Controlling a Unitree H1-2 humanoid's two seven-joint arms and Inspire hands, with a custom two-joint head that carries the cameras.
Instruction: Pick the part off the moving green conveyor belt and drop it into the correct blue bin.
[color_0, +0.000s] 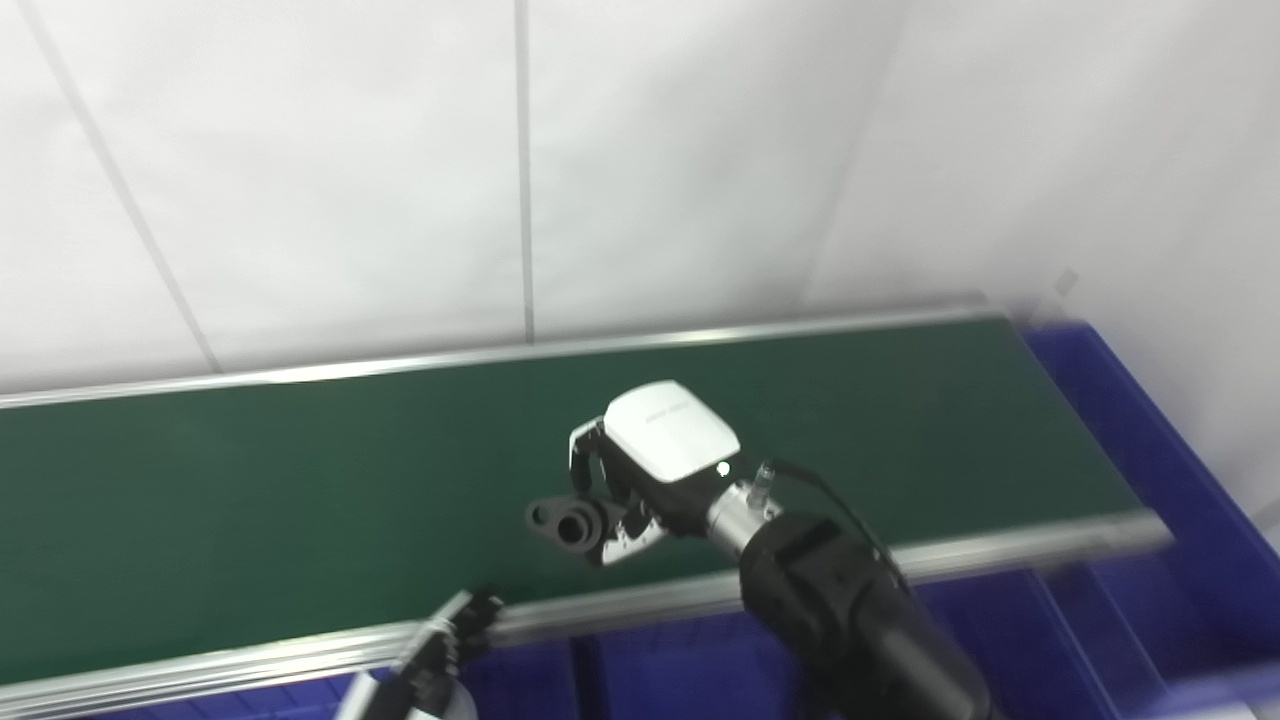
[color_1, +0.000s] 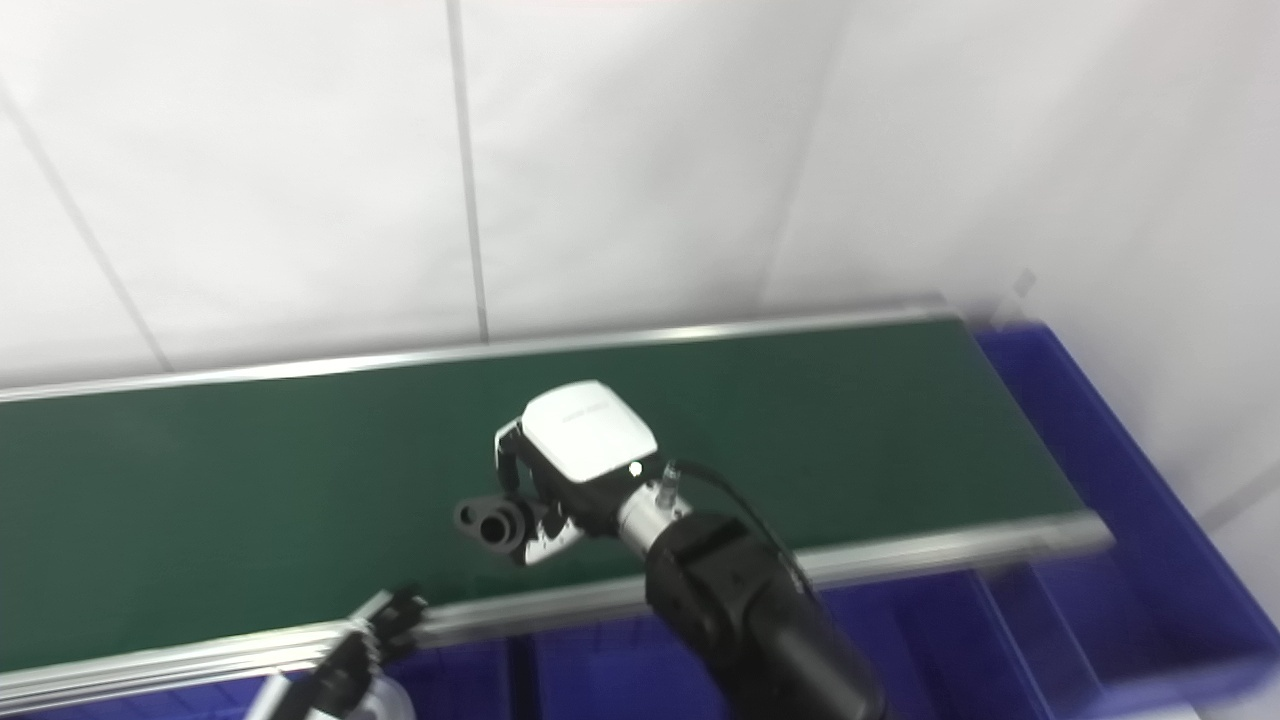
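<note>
My right hand (color_0: 640, 470) is over the near half of the green conveyor belt (color_0: 300, 480), fingers closed on a black part (color_0: 568, 522) with a round bore and a small lug; it also shows in the right eye view (color_1: 493, 524). The part looks lifted just above the belt. My left hand (color_0: 440, 650) is low at the bottom edge, just in front of the belt's near rail, fingers and part of the hand in view. Blue bins (color_0: 1100, 620) lie below the near rail and at the belt's right end.
The belt has aluminium rails (color_0: 1000, 550) along both long sides. A white panelled wall (color_0: 600, 150) stands right behind it. A blue bin wall (color_0: 1130, 400) wraps the belt's right end. Dividers split the near bins.
</note>
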